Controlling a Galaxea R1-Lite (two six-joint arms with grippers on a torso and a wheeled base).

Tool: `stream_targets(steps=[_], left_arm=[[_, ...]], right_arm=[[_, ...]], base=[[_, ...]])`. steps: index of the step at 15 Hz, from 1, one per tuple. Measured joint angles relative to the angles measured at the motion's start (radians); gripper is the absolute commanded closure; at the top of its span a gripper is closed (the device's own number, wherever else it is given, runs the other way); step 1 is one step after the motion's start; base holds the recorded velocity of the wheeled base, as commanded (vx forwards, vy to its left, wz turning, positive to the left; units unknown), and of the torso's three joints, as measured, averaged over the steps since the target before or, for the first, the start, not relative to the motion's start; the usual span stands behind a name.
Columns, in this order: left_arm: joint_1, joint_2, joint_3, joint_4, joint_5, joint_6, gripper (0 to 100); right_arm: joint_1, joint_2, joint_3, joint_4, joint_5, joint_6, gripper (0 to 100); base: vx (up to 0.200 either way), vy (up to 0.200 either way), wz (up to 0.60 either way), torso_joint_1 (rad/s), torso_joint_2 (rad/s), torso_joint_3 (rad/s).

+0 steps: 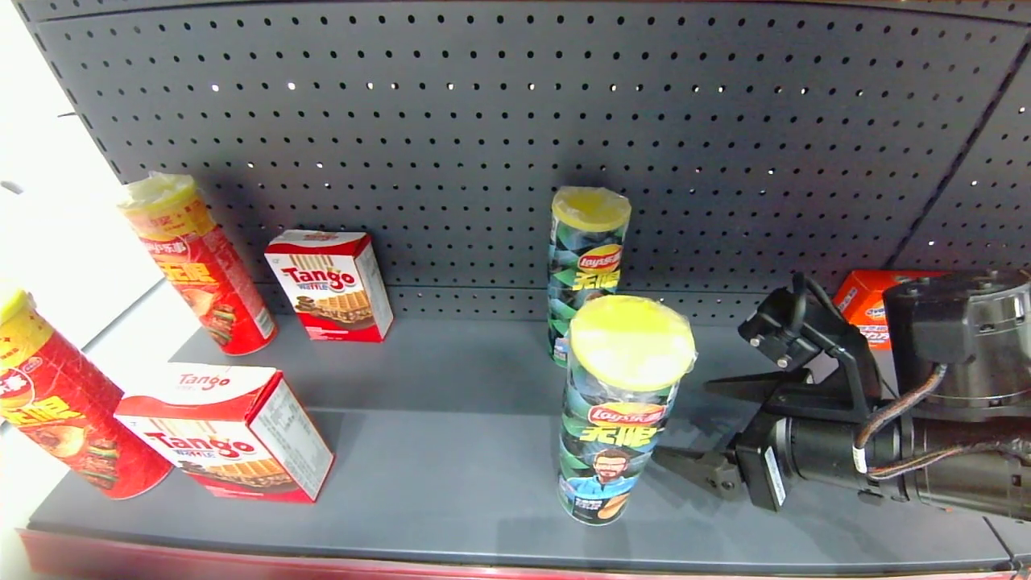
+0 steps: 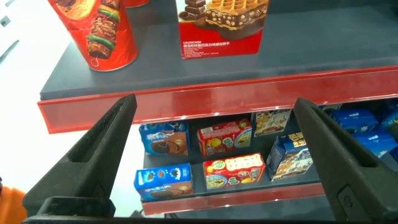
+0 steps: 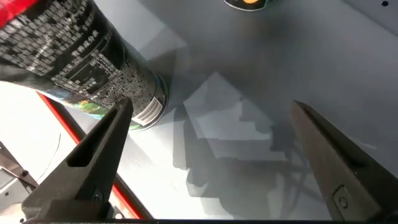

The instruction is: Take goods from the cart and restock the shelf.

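Note:
Two green-and-black chip cans with yellow lids stand upright on the grey shelf (image 1: 451, 451): the front can (image 1: 620, 411) near the edge, the rear can (image 1: 584, 266) by the pegboard. My right gripper (image 1: 685, 423) hovers low over the shelf just right of the front can, open and holding nothing. In the right wrist view the front can (image 3: 93, 56) stands outside one finger (image 3: 99, 162), with bare shelf under the right gripper (image 3: 211, 109). My left gripper (image 2: 214, 102) is open and empty, below and in front of the shelf's red front edge (image 2: 217, 93).
On the shelf's left stand two red chip cans (image 1: 201, 262) (image 1: 56, 403) and two red-and-white wafer boxes (image 1: 330, 286) (image 1: 229, 431). An orange box (image 1: 866, 302) sits behind my right arm. A lower shelf holds several small boxes (image 2: 227, 152). Bare shelf lies between the wafer boxes and the green cans.

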Motion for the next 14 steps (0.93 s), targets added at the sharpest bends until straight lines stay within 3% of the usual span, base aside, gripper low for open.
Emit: stream_targets(steps=[14], left_arm=[[0.000, 0.000, 0.000, 0.000, -0.001, 0.001, 0]], right_arm=[[0.000, 0.027, -0.031, 0.000, -0.002, 0.000, 0]], base=[[0.000, 0.000, 0.00, 0.000, 0.00, 0.000]])
